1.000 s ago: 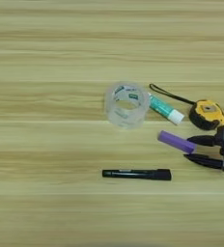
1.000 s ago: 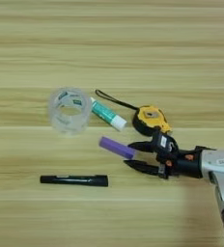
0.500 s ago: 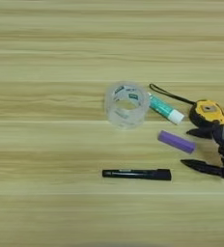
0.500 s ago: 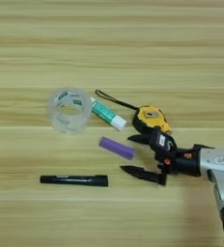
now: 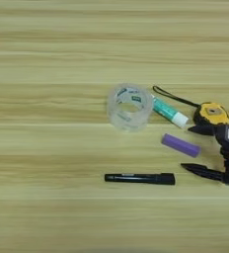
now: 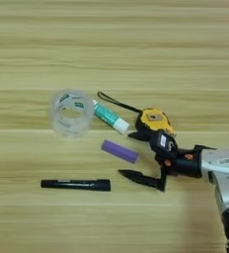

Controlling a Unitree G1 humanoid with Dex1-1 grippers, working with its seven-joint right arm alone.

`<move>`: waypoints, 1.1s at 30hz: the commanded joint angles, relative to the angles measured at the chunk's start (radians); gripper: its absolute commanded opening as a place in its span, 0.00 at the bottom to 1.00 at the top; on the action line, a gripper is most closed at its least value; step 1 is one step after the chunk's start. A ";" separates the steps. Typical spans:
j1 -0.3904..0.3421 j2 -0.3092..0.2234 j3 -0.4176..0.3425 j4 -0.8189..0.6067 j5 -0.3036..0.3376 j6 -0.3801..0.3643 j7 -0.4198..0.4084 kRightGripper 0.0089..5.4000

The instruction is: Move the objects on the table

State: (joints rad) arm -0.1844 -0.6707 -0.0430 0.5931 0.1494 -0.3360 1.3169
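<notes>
A broad light wooden worktop [image 6: 136, 49] with horizontal pale yellow-tan grain carries five small things grouped right of centre. A clear tape roll [image 6: 71, 112] stands on its edge-ring, open side up, furthest to the left of the group. Touching its right side lies a green-white tube [image 6: 106, 117], slanting down to the right with its white cap at the lower end. Just beyond that cap sits a yellow-black tape measure [image 6: 154, 121], its thin black strap [image 6: 117, 103] trailing up and to the left behind the tube. Below the tube, a short purple cylinder [image 6: 119, 151] lies on its side, slightly tilted. Lower still and to the left, well apart from the rest, a slim black marker [image 6: 76, 185] lies level.

The silver forearm [image 6: 224, 173] comes in from the right. Its hand [image 6: 133, 154] is spread wide: one black finger reaches up against the tape measure, the other lies low below the purple cylinder's right end. It grips nothing.
</notes>
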 commanded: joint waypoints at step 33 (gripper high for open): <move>-0.065 0.071 -0.022 -0.489 0.130 0.205 -0.131 0.99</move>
State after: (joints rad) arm -0.1762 -0.5801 -0.0578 0.1597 0.2656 -0.1364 1.2264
